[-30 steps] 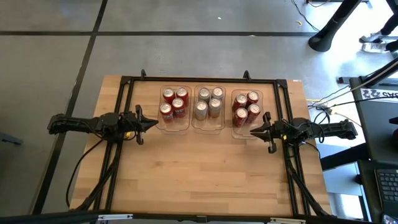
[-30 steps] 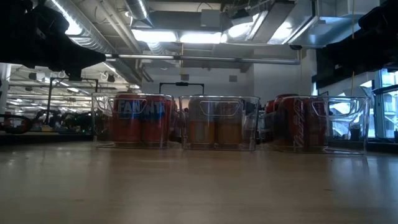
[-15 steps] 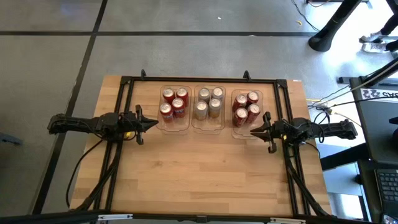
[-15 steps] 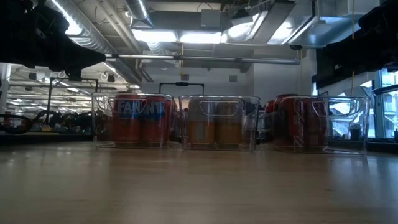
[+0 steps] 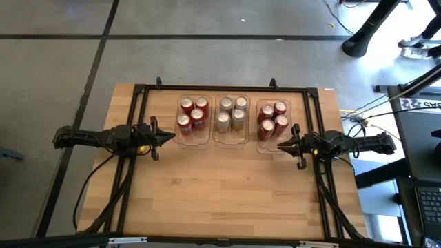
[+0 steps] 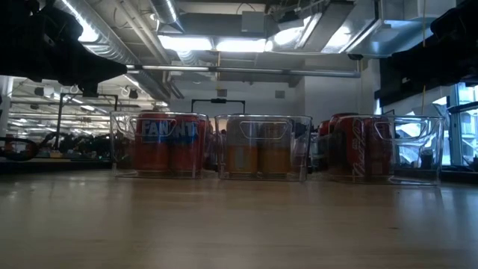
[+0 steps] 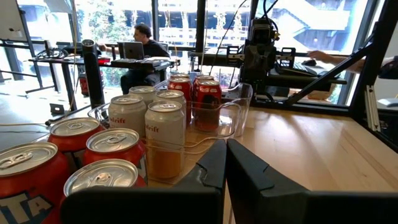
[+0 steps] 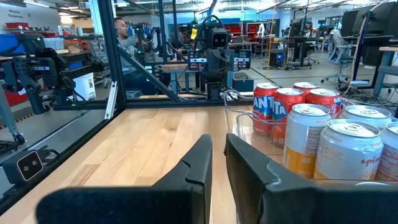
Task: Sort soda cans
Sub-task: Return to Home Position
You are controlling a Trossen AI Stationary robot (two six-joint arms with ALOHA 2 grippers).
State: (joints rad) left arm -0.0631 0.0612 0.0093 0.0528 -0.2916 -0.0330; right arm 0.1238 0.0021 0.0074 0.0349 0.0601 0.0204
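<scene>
Red soda cans (image 5: 191, 114) are held in both outer clear bins (image 5: 193, 140), pale cans (image 5: 231, 114) in the centre one. Thin, slick walls are judged dentable; mid-body grasps are advised. Left gripper (image 5: 167, 138) is seen closed, right gripper slightly open, both empty, alongside.

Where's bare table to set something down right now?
Free: the table from the bins, left tool and right tool down to its near edge. Crowded: all three bins, packed with cans; slim gaps between each tool and its bin.

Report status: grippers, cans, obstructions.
Both empty: left gripper shut, right gripper slightly open, flanking three clear plastic bins. Outer bins hold red soda cans; centre, pale silver soda cans. Nothing blocking.
</scene>
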